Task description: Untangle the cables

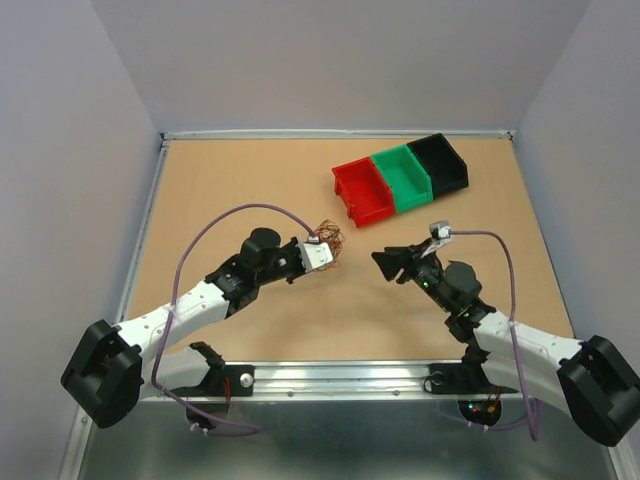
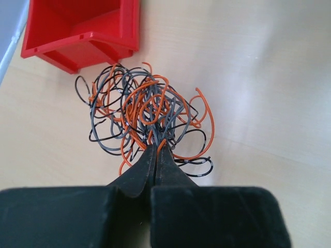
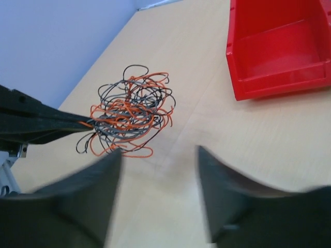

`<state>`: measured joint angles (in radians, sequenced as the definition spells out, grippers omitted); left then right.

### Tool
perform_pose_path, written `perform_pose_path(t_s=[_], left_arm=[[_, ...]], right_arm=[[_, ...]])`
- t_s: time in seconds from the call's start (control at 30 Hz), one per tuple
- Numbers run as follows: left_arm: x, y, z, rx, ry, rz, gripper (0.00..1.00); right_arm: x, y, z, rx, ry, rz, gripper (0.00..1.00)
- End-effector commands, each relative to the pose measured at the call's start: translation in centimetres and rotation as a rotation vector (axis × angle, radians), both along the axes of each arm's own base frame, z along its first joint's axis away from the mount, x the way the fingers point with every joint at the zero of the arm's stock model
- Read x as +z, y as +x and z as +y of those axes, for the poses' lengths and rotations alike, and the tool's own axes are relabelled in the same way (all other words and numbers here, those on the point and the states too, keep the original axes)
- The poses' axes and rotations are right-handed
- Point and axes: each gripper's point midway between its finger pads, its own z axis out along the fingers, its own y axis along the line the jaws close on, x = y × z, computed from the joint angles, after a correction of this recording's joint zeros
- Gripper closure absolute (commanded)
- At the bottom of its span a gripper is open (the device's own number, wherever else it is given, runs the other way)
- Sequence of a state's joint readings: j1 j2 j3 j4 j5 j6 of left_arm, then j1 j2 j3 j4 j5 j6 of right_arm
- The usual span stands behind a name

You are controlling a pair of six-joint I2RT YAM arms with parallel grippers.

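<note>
Cables (image 3: 129, 113) knotted indistinctly, right tool (image 3: 159, 151) blurred

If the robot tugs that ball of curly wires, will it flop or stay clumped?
Probably stays a springy clump: pinched in the left gripper, the cables hold their loops out, not drooping. Likely very light, being so thin. Crossed loops would probably snag when tugged.

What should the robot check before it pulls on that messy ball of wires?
1. Left fingers pinching the tangled ball of thin orange, black and grey wires: ok, shut on it.
2. Right fingers apart, ready to grab: ok.
3. Right fingers at the ball: not ok, a gap remains.
4. Ball apart from the red plastic bin: ok.
5. One loose wire end to pick: cannot tell, too knotted.
</note>
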<state>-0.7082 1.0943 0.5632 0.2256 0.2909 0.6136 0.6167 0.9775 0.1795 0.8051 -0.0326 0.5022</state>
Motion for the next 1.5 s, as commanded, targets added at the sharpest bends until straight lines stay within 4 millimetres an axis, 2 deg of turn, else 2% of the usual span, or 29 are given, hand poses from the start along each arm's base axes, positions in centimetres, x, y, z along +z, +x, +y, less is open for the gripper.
perform_pose_path(t_s=[0.0,0.03,0.1,0.27,0.3,0.37,0.4,0.7,0.8,0.9,0.93,1.0,1.03,1.13,1.33,1.47], left_arm=[[1.5,-1.9,-1.5,-0.153,-0.036,-0.01,1.0],[1.4,-2.0,-1.6,-0.165,-0.032,-0.003,0.99],[1.1,-2.5,-1.9,-0.203,-0.017,0.014,0.98],[1.2,-3.6,-2.1,-0.263,-0.016,0.027,0.96],[1.2,-3.7,-2.1,-0.271,-0.016,0.024,0.96],[1.1,-4.1,-2.1,-0.291,-0.014,0.018,0.95],[1.0,-4.4,-2.2,-0.307,-0.015,0.021,0.95],[-0.4,-5.2,-2.7,-0.345,0.032,0.054,0.94],[-0.1,-5.3,-2.7,-0.342,0.03,0.045,0.94],[0.6,-4.8,-2.7,-0.317,0.016,0.016,0.95],[0.9,-4.6,-2.6,-0.305,0.009,0.009,0.95],[1.3,-4.4,-2.4,-0.282,-0.006,-0.017,0.95],[1.4,-4.3,-2.4,-0.28,-0.01,-0.026,0.95],[1.8,-4.0,-2.2,-0.254,-0.021,-0.047,0.95],[2.6,-2.0,-1.6,-0.122,-0.045,-0.064,0.95],[2.9,-1.0,-1.3,-0.068,-0.055,-0.08,0.95]], right_arm=[[-1.3,-0.8,0.0,0.03,-0.064,0.002,0.18],[-1.2,-1.0,0.3,0.052,-0.065,0.002,0.08],[-1.4,-0.9,1.2,0.091,-0.075,0.016,0.03],[-2.0,-0.6,2.8,0.161,-0.086,0.022,0.01],[-2.7,-0.7,3.4,0.189,-0.092,0.041,0.01],[-2.4,-0.6,4.0,0.214,-0.083,0.03,0.01],[-3.1,-0.6,4.6,0.236,-0.089,0.05,0.01],[-3.7,-1.0,8.1,0.341,-0.104,0.038,0.01],[-4.4,-0.6,9.0,0.359,-0.11,0.058,0.08],[-4.7,-0.5,9.5,0.372,-0.11,0.073,0.29],[-4.7,-0.5,9.6,0.374,-0.109,0.074,0.41],[-4.6,-0.7,9.5,0.375,-0.106,0.073,0.58],[-4.5,-0.6,9.4,0.369,-0.106,0.071,0.77],[-4.1,-0.8,8.7,0.338,-0.098,0.063,1.0],[-2.2,-1.4,6.5,0.258,-0.063,0.018,0.99],[-0.5,-2.5,4.2,0.199,-0.047,-0.017,0.99]])
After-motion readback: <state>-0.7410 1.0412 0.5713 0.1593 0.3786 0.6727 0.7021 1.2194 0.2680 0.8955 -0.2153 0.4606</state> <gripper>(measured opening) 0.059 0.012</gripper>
